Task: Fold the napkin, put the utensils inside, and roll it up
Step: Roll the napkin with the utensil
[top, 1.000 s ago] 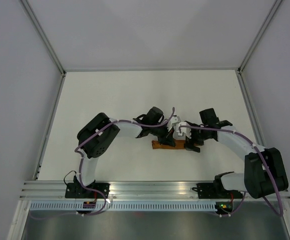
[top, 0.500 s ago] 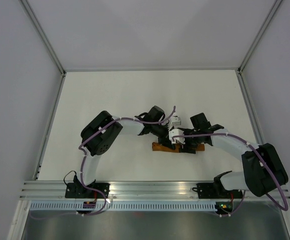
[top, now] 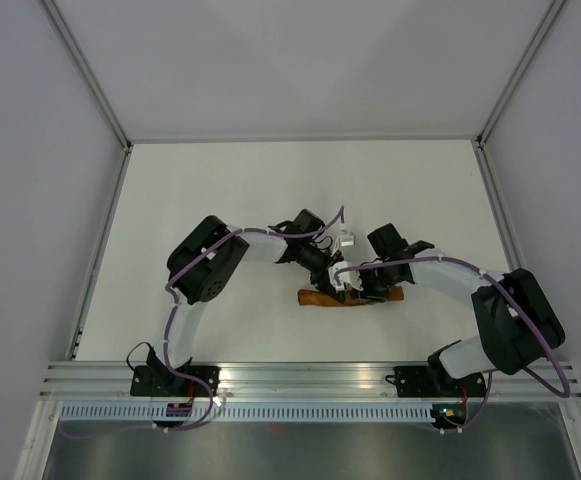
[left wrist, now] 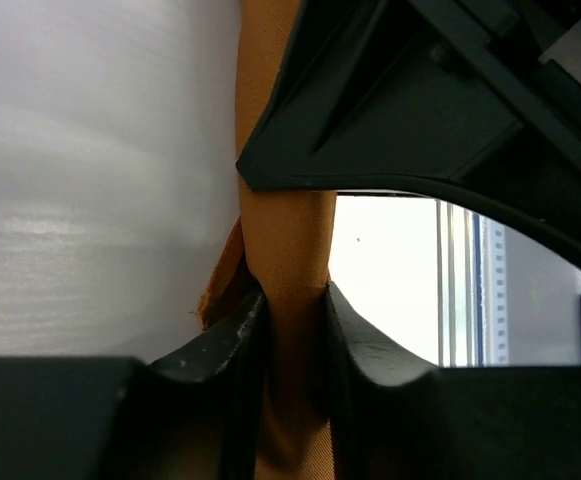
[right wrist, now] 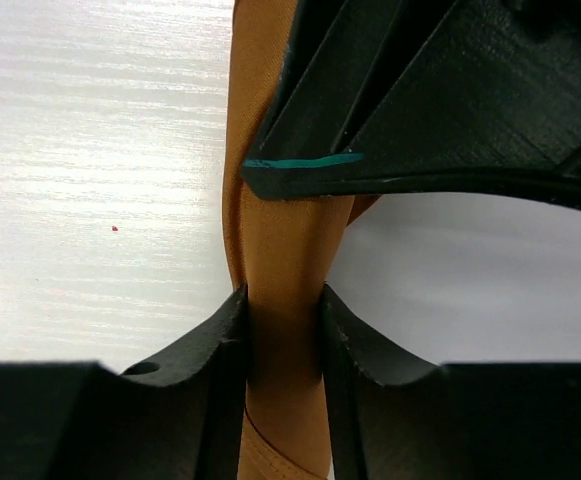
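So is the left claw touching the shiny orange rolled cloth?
Touching. Left wrist view: the left gripper pinches the rolled rust-orange napkin, black fingers pressed against both sides.

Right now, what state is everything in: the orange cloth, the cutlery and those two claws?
napkin: rolled into a narrow bundle, lying on the table, pinched in two places.
left gripper: shut on the napkin, a finger on each side of the roll.
right gripper: shut on the napkin in the same way, close beside the left one.
utensils: not visible; cannot tell whether they are inside the roll.
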Robot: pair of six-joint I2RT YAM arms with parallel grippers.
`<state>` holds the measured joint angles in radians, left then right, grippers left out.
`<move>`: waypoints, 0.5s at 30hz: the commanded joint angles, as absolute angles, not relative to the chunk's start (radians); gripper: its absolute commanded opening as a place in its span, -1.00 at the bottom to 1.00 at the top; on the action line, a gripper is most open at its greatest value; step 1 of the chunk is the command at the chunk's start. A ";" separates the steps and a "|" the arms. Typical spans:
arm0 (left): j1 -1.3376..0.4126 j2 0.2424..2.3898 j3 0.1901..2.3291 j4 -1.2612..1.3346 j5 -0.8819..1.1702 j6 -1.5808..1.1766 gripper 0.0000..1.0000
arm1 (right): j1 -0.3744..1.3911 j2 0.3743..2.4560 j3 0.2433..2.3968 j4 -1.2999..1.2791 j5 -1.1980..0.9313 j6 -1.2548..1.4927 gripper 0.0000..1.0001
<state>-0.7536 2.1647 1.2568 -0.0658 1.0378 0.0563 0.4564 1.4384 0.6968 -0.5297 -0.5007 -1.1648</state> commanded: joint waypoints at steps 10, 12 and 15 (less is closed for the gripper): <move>-0.632 2.126 1.155 -0.007 0.851 -0.201 -0.06 | 0.454 1.615 0.808 -0.712 -0.449 -1.196 -0.68; -0.604 2.100 1.117 0.063 0.836 -0.256 -0.05 | 0.453 1.650 0.825 -0.744 -0.453 -1.200 -0.70; -0.566 2.030 1.054 0.178 0.783 -0.339 -0.04 | 0.449 1.710 0.873 -0.799 -0.471 -1.206 -0.74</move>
<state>-0.6205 2.0819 1.1213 0.0654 0.9848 -0.2157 0.4557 1.6180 0.8764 -0.6880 -0.5224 -1.1702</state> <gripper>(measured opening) 0.474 0.282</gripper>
